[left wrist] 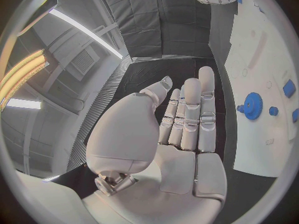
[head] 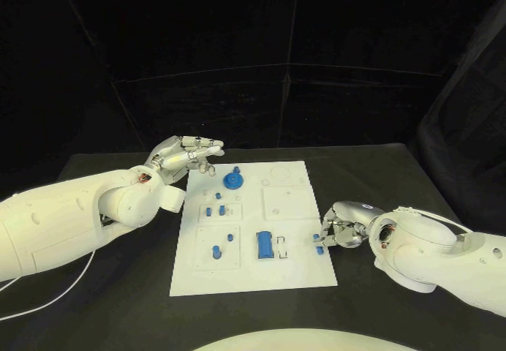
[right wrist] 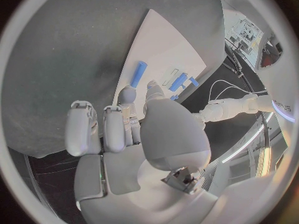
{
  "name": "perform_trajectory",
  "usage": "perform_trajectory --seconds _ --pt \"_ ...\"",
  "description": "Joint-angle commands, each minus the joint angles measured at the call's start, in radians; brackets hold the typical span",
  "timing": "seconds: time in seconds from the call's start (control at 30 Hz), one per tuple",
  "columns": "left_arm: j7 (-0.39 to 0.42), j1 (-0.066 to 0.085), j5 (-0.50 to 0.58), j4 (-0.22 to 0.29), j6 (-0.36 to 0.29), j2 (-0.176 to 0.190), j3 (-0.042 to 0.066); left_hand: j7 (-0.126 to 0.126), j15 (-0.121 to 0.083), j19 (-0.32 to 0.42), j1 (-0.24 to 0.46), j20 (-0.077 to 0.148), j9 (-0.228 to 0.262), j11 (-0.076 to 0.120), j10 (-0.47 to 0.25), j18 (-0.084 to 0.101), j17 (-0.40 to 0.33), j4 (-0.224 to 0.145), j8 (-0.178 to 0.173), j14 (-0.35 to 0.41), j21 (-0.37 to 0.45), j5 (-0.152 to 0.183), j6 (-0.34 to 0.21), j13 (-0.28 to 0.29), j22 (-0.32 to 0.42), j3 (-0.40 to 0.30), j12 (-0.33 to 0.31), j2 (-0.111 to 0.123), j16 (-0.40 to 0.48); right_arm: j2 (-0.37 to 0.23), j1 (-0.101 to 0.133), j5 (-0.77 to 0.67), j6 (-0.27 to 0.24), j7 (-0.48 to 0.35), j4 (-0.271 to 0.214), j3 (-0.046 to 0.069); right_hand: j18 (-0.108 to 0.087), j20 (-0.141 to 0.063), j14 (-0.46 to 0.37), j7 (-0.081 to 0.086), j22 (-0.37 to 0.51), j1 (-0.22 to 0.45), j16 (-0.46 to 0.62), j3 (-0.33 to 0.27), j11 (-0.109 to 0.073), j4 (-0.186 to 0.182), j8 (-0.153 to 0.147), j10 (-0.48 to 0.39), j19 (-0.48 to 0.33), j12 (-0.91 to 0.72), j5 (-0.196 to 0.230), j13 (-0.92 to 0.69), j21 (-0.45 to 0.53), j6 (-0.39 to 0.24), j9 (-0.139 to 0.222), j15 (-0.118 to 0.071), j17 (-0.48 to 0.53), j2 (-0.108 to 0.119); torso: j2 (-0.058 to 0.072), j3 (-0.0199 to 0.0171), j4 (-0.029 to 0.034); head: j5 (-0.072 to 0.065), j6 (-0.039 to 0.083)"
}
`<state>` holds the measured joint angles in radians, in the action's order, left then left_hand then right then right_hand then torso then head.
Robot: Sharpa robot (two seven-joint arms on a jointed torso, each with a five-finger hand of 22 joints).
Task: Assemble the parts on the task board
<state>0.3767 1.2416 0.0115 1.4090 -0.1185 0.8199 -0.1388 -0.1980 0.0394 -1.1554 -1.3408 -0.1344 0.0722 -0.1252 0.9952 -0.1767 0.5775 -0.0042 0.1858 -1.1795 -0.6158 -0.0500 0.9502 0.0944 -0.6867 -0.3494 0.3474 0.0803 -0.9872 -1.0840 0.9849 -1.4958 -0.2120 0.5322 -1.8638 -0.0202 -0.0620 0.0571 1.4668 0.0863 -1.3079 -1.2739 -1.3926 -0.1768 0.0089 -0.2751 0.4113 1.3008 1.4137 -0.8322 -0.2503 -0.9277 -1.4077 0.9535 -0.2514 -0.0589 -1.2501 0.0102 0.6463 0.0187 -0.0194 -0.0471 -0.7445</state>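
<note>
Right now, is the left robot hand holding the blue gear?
No, the left robot hand is flat and holds nothing; the blue gear lies on the task board beside it.

White task board flat mid-table, blue parts scattered on it

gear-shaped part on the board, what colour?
Blue; the gear-shaped part shows best in the left wrist view, on the white task board.

Head camera overhead, wrist cameras close; all share the task board.
</note>
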Motion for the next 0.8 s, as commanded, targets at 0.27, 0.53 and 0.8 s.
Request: perform_trajectory --seconds 0.27,0.53,0.8 --pt "0.003 0.001 0.003 0.002 0.012 0.001 0.000 0.001 -0.002 0.009 -0.006 -0.001 -0.002 0.002 -0.007 -0.005 -0.001 0.000 0.006 0.008 0.003 0.000 -0.005 0.000 0.001 0.006 0.006 -0.007 0.007 0.036 0.000 -0.094 0.080 0.024 0.028 0.000 0.002 -0.004 0.044 -0.001 -0.021 -0.034 0.001 -0.012 -0.002 0.012 -0.005 0.002 0.005 0.004 0.005 0.002 -0.001 0.009 -0.002 -0.001 0.004 0.002 -0.003 -0.0003 -0.0050 0.004 -0.006" --pt "0.002 0.001 0.003 0.001 0.013 0.001 0.000 0.001 -0.002 0.009 -0.006 -0.001 -0.002 0.002 -0.007 -0.005 -0.001 0.000 0.006 0.008 0.003 0.000 -0.005 0.000 0.001 0.006 0.006 -0.007 0.007 0.062 0.000 -0.143 0.131 0.028 0.042 0.000 0.001 -0.005 0.043 0.001 -0.017 -0.114 0.007 -0.013 -0.002 0.060 -0.015 -0.004 0.002 0.020 0.022 0.005 0.003 0.010 -0.003 -0.002 0.007 0.007 -0.003 -0.0017 -0.0065 0.006 -0.009" --pt "0.001 0.001 0.003 0.001 0.014 0.001 0.000 0.001 -0.002 0.009 -0.006 -0.001 -0.002 0.002 -0.007 -0.005 -0.001 0.000 0.006 0.008 0.003 0.000 -0.005 0.000 0.001 0.006 0.006 -0.007 0.007 0.086 -0.002 -0.189 0.175 0.033 0.055 -0.001 0.000 -0.005 0.042 0.003 -0.014 -0.170 0.011 -0.003 -0.002 0.098 -0.022 -0.004 -0.001 0.028 0.088 0.007 0.006 0.015 -0.004 -0.002 0.009 -0.005 -0.006 -0.0009 -0.0081 0.007 -0.011"
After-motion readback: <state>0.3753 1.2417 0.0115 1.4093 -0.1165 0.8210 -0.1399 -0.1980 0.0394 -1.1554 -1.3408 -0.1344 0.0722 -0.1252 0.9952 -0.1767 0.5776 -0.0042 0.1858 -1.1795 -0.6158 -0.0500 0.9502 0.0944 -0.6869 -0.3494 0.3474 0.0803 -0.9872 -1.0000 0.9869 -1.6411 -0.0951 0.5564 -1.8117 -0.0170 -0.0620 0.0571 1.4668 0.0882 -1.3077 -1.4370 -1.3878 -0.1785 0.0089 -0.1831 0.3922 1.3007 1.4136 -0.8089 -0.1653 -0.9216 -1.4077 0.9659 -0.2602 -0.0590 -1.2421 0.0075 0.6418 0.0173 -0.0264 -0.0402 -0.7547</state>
